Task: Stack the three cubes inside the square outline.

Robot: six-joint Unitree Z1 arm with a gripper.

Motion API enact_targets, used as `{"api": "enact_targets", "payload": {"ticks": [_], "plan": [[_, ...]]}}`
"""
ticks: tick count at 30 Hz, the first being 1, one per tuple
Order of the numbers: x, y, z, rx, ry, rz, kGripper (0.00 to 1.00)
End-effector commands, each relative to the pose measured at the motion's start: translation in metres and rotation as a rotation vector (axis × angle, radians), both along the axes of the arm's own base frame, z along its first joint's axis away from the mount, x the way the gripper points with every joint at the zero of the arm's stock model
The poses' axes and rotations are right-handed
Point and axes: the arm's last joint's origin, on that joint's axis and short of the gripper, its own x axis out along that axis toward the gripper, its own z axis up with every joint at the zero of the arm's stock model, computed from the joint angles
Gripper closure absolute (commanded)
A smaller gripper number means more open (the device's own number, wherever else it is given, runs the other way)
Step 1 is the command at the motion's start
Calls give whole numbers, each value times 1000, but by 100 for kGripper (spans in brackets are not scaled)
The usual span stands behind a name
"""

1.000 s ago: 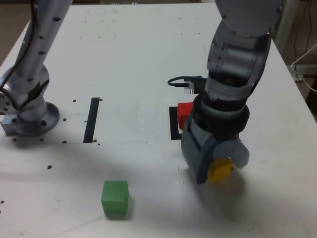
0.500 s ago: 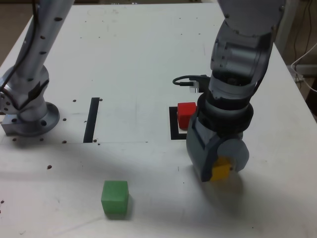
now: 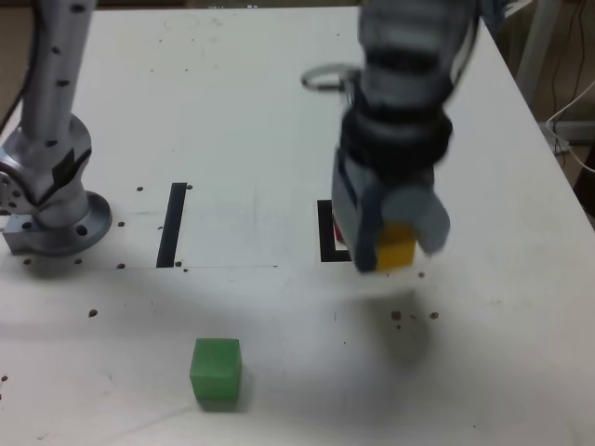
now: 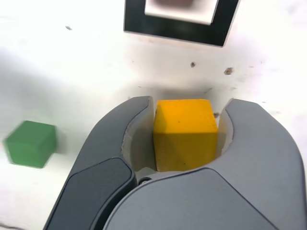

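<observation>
Above the worktop [image 3: 260,111], the gripper [image 3: 398,243] clenched the yellow cube [image 4: 184,132]. It hung beside the square outline [image 4: 178,29]. Well apart sat the green cube [image 3: 217,371].

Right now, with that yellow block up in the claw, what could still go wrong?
The gripper pinches the yellow cube only by its sides, so it might slip out on the way. The red cube in the square outline is mostly hidden behind the arm; a slightly off-centre drop could knock it or leave the stack crooked.
</observation>
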Motion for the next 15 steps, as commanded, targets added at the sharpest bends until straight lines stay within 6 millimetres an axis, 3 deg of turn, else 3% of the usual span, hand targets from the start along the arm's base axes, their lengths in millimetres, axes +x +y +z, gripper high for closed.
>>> {"api": "enact_targets", "payload": {"ticks": [1, 6, 15], "plan": [[-7, 13, 10, 9, 0, -11, 83], [-12, 42, 16, 24, 19, -37, 83], [-15, 93, 4, 34, 67, -22, 83]]}}
